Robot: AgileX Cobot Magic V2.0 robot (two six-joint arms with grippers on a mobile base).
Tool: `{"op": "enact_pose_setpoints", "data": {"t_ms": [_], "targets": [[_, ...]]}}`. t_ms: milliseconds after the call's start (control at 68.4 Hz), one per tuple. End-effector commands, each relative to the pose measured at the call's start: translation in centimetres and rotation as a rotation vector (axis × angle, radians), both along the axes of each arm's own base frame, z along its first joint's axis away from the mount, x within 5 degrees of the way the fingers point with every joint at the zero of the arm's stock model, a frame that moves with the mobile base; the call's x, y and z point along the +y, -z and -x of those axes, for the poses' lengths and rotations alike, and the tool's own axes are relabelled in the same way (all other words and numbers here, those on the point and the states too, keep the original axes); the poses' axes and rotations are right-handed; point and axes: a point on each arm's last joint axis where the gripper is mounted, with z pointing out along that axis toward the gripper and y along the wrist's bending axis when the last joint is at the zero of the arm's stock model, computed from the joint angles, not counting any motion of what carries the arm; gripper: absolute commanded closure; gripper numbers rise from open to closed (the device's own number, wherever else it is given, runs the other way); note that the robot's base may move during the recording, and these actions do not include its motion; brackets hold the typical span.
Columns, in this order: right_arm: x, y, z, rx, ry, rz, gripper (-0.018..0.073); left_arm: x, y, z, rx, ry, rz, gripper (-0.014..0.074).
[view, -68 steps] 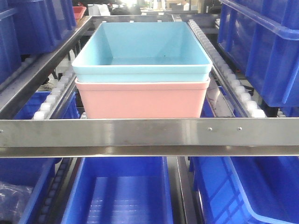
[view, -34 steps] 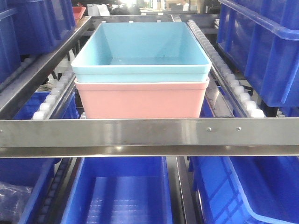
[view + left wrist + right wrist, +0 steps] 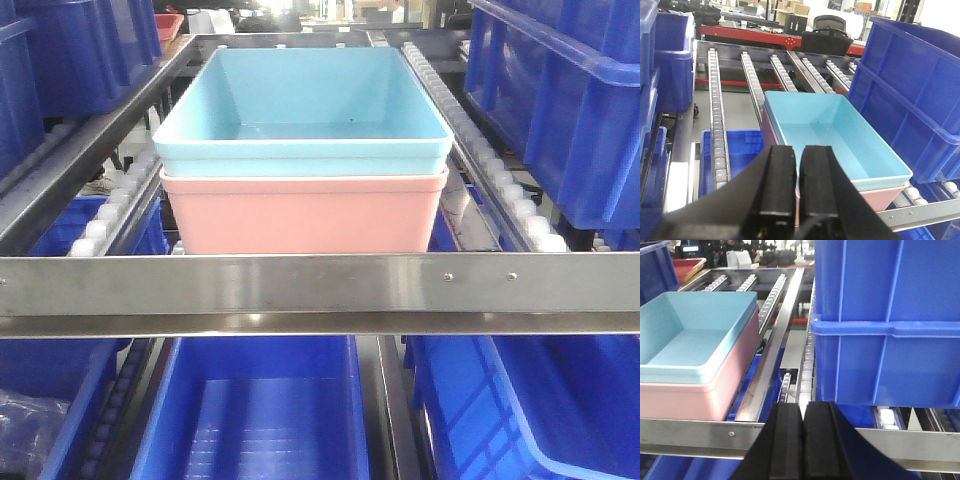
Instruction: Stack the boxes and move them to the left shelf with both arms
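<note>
Left shelf [image 3: 300,283]: fills the middle of the front view; its flat steel front rail crosses the frame from edge to edge and hides the foot of the stack behind it.
Rollers [image 3: 110,205]: white rows run up both sides of the lane; the left row is partly cut off by the frame bar.
Left gripper [image 3: 799,187]: bottom centre of the left wrist view, black pads nearly together with only a thin slit between them, nothing held; its lower body runs out of frame.
Light blue tub [image 3: 300,105]: centre of the front view, nested in the pink one, rim sitting just above the pink rim; inside bare.
Salmon pink tub [image 3: 305,215]: under the blue tub, only its front wall and rim show; its base is hidden behind the rail.
Stack in right wrist view: left side of frame, cut off by the left edge.
Right gripper [image 3: 803,440]: bottom centre of the right wrist view, pads pressed together, empty, apart from the stack.
Dark blue bins [image 3: 890,315]: fill the right of that view, tops cropped.
</note>
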Motion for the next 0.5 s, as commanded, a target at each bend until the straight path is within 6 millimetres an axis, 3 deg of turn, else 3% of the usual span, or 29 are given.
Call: {"op": "enact_pose_setpoints", "data": {"t_ms": [0,146,483], "targets": [[-0.1,-1.0,0.6,-0.147,0.013,-0.006,0.0511,-0.2,-1.5,0.3,-0.098,0.031,0.03,0.0589],[-0.2,0.4,0.6,-0.184,0.015,-0.013,0.0511,-0.2,-1.5,0.3,-0.1,0.032,0.031,0.0589],[0.0,0.2,0.7,-0.209,0.003,0.004,0.0511,-0.2,-1.5,0.3,-0.098,0.031,0.03,0.0589]]}}
